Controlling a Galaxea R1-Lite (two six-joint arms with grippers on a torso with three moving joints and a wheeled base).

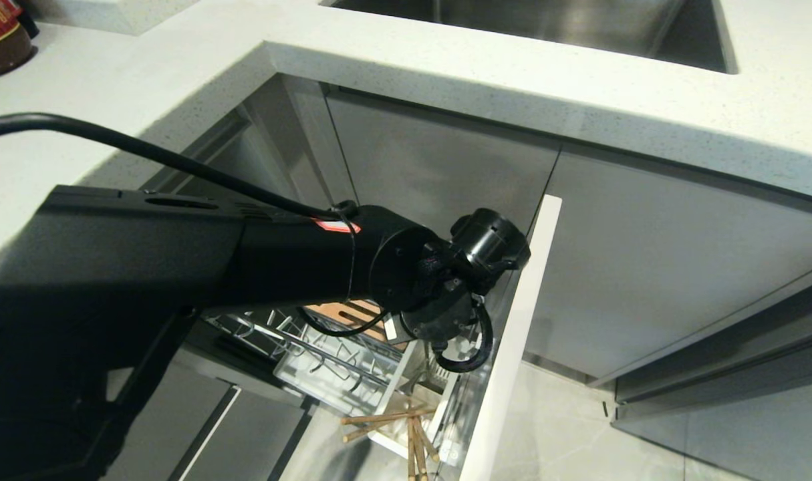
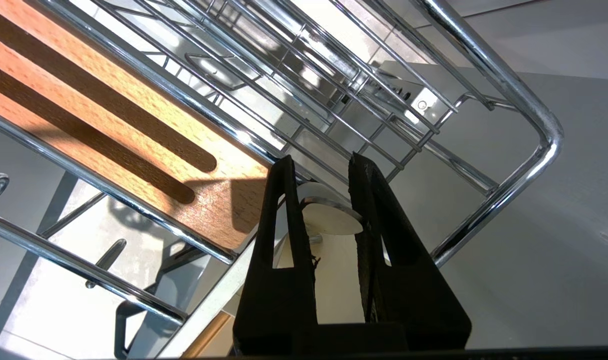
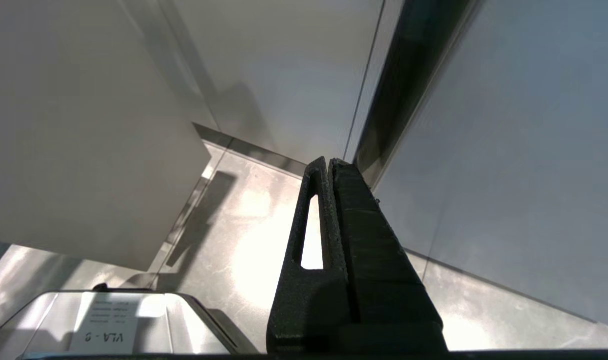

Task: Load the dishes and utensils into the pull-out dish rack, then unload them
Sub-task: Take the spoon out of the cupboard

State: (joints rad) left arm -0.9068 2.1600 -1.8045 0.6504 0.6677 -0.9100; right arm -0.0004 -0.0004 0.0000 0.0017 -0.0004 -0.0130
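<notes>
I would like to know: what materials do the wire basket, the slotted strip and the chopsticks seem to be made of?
Wire basket: looks like chromed steel; its rods are mirror-bright with sharp reflections.
Slotted strip: apparently wood, smooth and tan, with fine visible grain.
Chopsticks: probably wood or bamboo; light brown, matte, no shine.

Chrome wire rack (image 1: 325, 354) pulled out; wooden chopsticks (image 1: 406, 427) lying at front.
</notes>
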